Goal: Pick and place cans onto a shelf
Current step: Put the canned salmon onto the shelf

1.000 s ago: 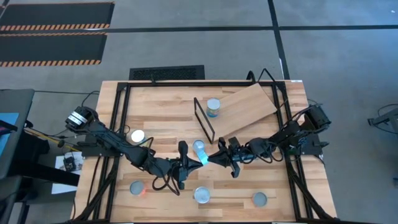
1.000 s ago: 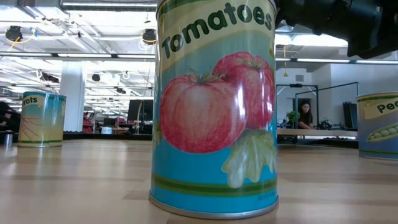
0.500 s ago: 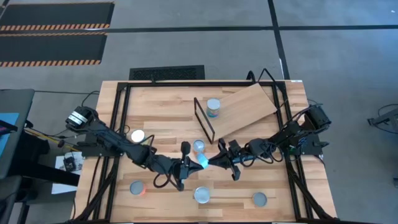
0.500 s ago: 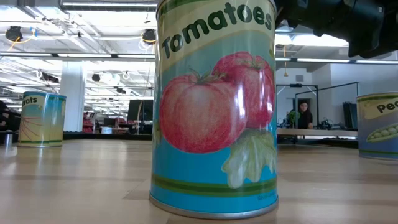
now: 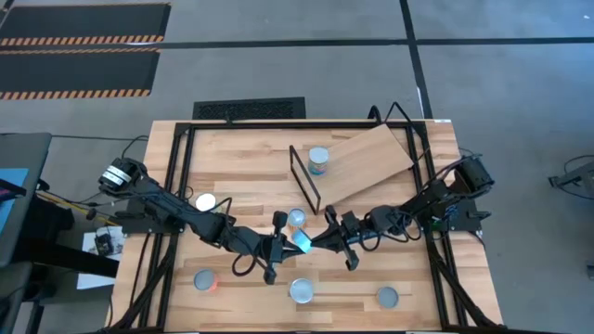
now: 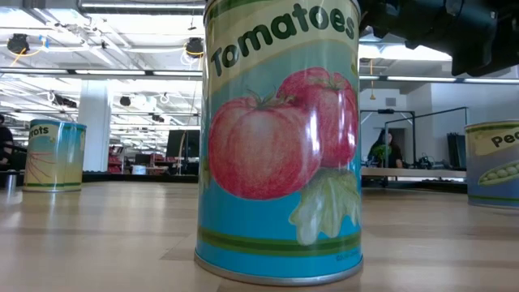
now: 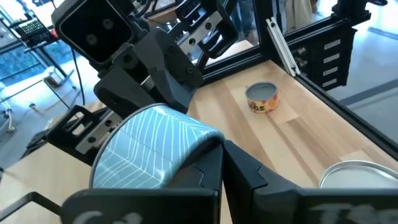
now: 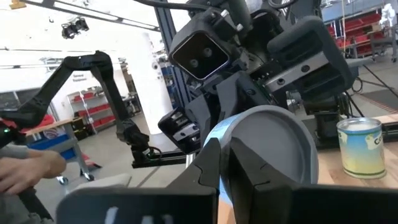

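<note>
A teal can (image 5: 303, 242) lies on its side in the air above the table's middle, between my two grippers. My left gripper (image 5: 284, 244) comes at it from the left and my right gripper (image 5: 317, 240) from the right; both are shut on it. The can's striped side shows in the left wrist view (image 7: 155, 149) and its grey round end in the right wrist view (image 8: 267, 146). The shelf (image 5: 367, 165), a light-wood board with a black wire end, lies at the far right. One can (image 5: 318, 160) stands on it. My left gripper holds the teal can at its left end (image 7: 186, 155), fingers level, coming from the table's left. The can hides the place of contact. The can lies on its side, clear of the table. My right gripper holds the same can at its right end, by the rim of the grey round face (image 8: 239, 140), fingers level, coming from the table's right. The can is clear of the table.
A can (image 5: 296, 218) stands just beyond the grippers. Another (image 5: 205, 202) stands at the left. Three stand along the near edge. A black frame (image 5: 176, 186) borders the table.
My left arm has turned a little, and the teal can between the grippers has shifted slightly toward the near edge. My right gripper has stayed nearly in place.
</note>
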